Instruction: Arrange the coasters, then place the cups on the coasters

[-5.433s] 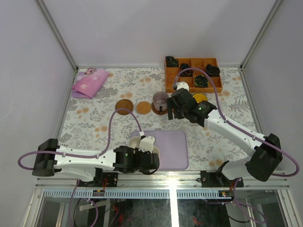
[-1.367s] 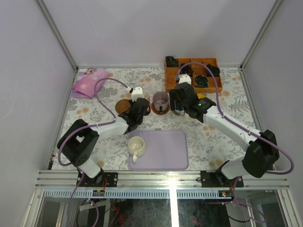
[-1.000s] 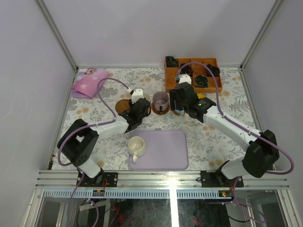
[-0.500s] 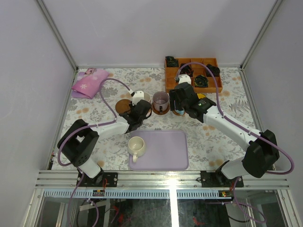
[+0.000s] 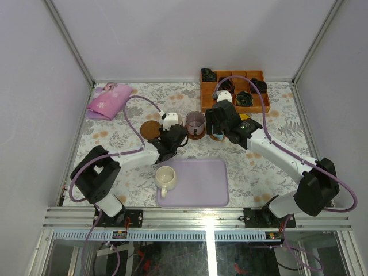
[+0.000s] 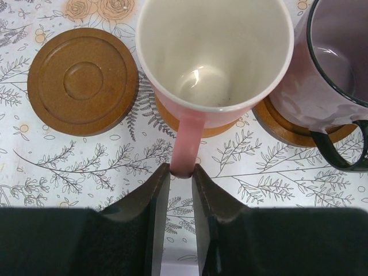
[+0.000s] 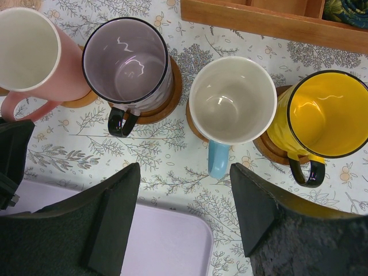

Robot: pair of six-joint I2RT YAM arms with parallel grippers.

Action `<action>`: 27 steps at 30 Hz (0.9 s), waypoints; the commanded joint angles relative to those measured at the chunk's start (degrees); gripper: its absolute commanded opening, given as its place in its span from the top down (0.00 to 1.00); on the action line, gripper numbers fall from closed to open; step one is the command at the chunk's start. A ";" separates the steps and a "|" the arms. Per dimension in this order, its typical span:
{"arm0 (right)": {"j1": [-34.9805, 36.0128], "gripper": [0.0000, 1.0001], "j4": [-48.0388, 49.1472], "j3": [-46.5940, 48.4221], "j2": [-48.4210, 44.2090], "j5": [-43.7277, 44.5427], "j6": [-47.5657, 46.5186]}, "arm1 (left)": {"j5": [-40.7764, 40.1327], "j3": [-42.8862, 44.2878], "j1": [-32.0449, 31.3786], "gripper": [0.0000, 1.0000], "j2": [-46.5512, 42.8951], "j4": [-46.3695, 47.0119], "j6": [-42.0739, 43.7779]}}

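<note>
The cream cup with a pink handle stands on a coaster. My left gripper is shut on the tip of that handle. To its left lies a bare dark coaster; to its right the mauve cup sits on its own coaster. My right gripper hovers open, holding nothing, just short of the pale blue cup. The yellow cup stands beside it; each has a coaster beneath. A plain cream cup rests on the lilac tray.
An orange-brown wooden box with dark bundles stands at the back right, close behind the row of cups. A pink floral cloth lies at the back left. The tray's edge lies right under my right gripper.
My left gripper has moved forward, away from the tray, and its jaws have narrowed onto the pink handle. The right arm has stayed still.
</note>
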 commanded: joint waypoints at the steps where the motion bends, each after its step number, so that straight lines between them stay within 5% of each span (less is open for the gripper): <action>1: -0.47 0.29 1.55 1.37 -0.89 -0.27 0.27 | -3.44 1.91 -0.37 0.74 0.78 -0.60 -2.00; 6: -0.47 0.29 1.55 1.14 -0.98 -0.38 0.22 | -3.73 2.02 -0.44 0.63 0.82 -1.19 -2.56; 19: -0.47 0.29 1.34 1.25 -0.98 -0.91 0.27 | -3.37 2.03 -0.73 0.61 -0.05 -1.43 -4.27; 27: -0.47 0.28 1.25 1.26 -1.30 0.46 0.05 | -1.17 1.53 -0.83 0.27 -5.83 -3.10 -5.15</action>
